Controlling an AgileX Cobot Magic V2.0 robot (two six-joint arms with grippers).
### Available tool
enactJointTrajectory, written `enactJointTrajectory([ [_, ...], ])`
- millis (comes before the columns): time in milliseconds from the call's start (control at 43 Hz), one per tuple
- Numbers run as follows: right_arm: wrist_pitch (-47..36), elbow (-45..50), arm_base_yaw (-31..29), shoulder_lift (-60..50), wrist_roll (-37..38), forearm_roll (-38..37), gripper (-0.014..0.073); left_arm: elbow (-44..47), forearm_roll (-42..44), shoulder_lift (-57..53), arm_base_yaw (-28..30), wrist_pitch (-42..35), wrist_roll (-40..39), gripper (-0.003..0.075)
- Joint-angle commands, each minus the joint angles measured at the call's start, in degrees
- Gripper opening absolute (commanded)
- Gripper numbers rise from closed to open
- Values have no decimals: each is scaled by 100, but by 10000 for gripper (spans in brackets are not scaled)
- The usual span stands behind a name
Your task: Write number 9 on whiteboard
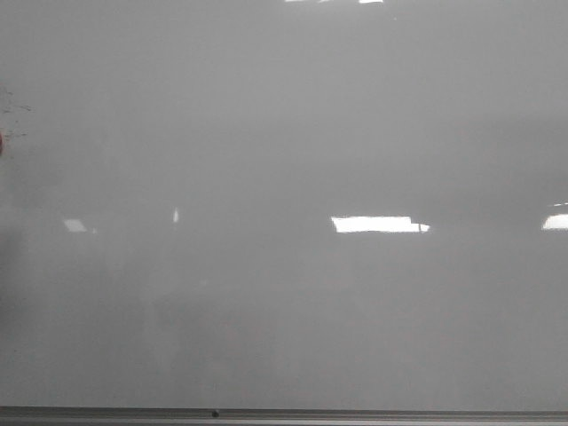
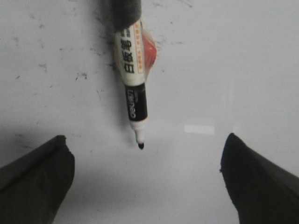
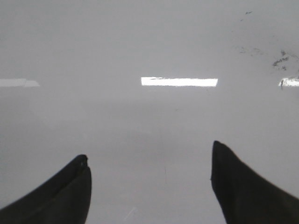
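Grey-white whiteboard (image 1: 284, 266) fills front view, glossy, w/ bright rectangular light reflections (image 1: 379, 224) across the middle and more at the top edge. Thin grey metal edge strip (image 1: 284, 414) runs along the bottom. Faint dark specks (image 1: 16, 108) at far left, plus a tiny bit of red (image 1: 2, 142) at the left border. No arm or gripper visible in this view, and no drawn 9 on the board surface shown.

Left wrist view: left gripper (image 2: 147, 179) spread wide, two dark fingertips (image 2: 37, 182) far apart w/ nothing between them, not touching anything. Beyond the gap, a marker (image 2: 132, 79) lies or leans on the board: white barrel w/ printed characters, black band lower down, uncapped black tip (image 2: 140, 146) pointing toward the fingers. Its far end is hidden under a dark shape at the frame edge. A red-orange object (image 2: 149, 50) sits just behind the barrel; can't tell what it is. Small dark smudges (image 2: 81, 74) scattered on the board nearby. Marker is clear of both fingers.

Right wrist view: right gripper (image 3: 149, 186) also wide apart, empty, dark fingertips (image 3: 252, 186) over bare board. One bright rectangular reflection ahead, another at the side. Cluster of dark specks (image 3: 280, 58) in the far corner; no stroke readable as a digit.
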Motion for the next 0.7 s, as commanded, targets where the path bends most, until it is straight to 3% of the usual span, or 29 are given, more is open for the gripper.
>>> enactJointTrajectory([
  [0, -433, -215, -26, 108, -17, 6, 558, -392, -68, 442, -53, -788, -59, 580],
  [163, -433, -215, -26, 108, -17, 6, 558, -544, -68, 994, -53, -1229, -59, 529],
  [279, -433, -215, -26, 108, -17, 6, 558, -544, -68, 1148, -53, -1455, -59, 445],
  [604, -433, -215, -26, 108, -17, 6, 558, -544, -35, 1171, -53, -1641, -59, -4],
  [674, -433, -215, -26, 108, -17, 6, 558, -544, -11, 1171, -53, -1641, -59, -19],
])
